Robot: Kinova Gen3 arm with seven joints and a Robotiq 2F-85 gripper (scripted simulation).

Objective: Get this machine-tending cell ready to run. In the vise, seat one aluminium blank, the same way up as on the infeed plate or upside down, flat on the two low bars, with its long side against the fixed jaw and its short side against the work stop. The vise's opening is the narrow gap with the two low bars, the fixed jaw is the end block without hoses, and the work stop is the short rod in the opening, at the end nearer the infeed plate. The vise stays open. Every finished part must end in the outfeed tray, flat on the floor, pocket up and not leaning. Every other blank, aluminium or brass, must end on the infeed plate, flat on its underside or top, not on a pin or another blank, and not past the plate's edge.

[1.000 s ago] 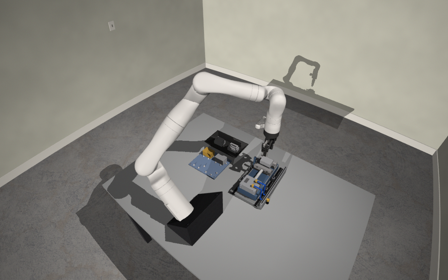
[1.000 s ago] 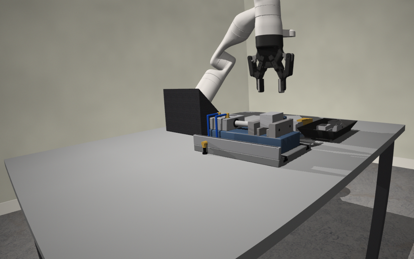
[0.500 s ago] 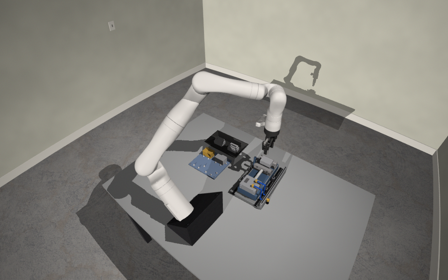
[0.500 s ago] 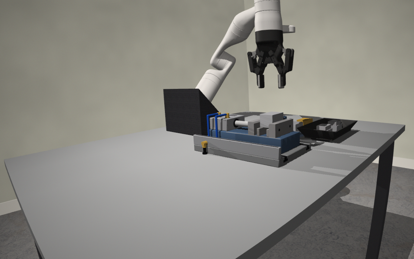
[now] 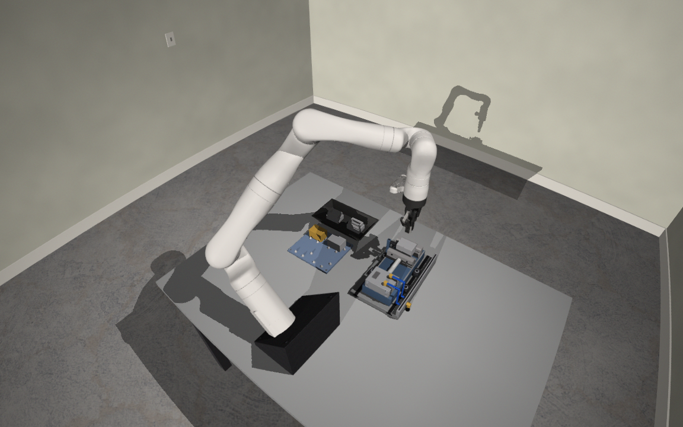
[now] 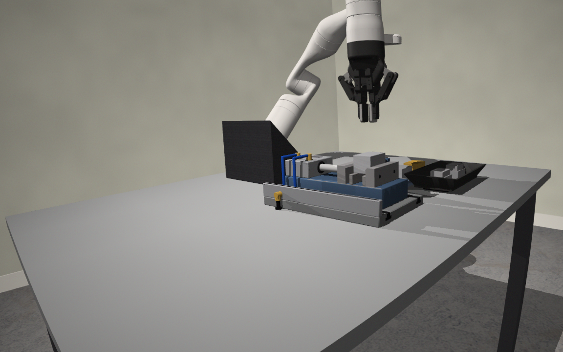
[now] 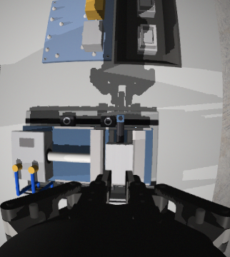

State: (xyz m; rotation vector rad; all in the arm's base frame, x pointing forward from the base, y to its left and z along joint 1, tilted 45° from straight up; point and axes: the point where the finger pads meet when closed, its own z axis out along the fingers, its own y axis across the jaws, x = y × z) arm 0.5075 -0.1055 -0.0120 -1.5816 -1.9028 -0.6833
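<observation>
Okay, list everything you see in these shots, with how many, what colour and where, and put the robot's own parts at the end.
Grey table: one, carrying everything below.
Blue pinned infeed plate: one, beside the tray.
Yellow brass blank: one, on the plate's tray-side corner.
Grey aluminium blank on plate: one, by the plate's edge nearest the vise.
Black outfeed tray: one, behind the plate.
Grey finished parts: two, inside the tray.
Grey and blue vise: one, mid-table, blue hoses at one end.
Pale grey aluminium blank in vise: one, in the opening.
Black pedestal block: one, under the arm.
White arm: one.
Black tool: one, nearly closed, empty, above the vise.
</observation>
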